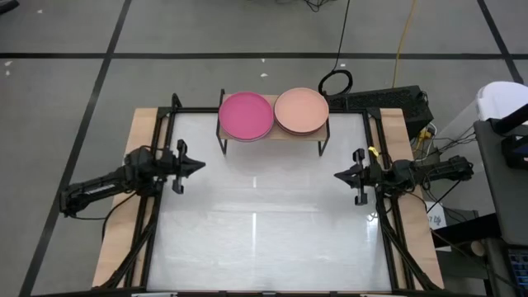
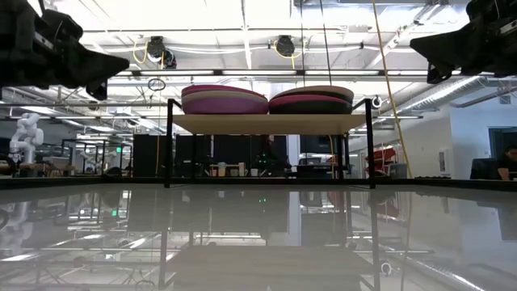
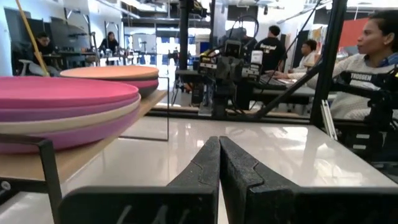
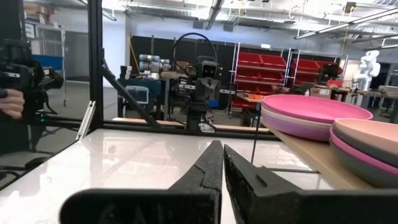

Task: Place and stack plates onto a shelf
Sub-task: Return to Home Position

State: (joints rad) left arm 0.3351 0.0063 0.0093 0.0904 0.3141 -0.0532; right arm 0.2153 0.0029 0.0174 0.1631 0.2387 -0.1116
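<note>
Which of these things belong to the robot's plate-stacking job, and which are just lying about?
Job: magenta-topped plate stack; pink-topped plate stack; shelf under both; left gripper and right gripper, shut, off to either side.
Lying about: coiled black cable behind the shelf; yellow cord farther back.

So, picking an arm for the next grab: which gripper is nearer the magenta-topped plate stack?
Left. The left gripper sits just off the shelf's left end, near the magenta-topped stack; the right gripper is off the shelf's other end, past the pink-topped stack.
</note>
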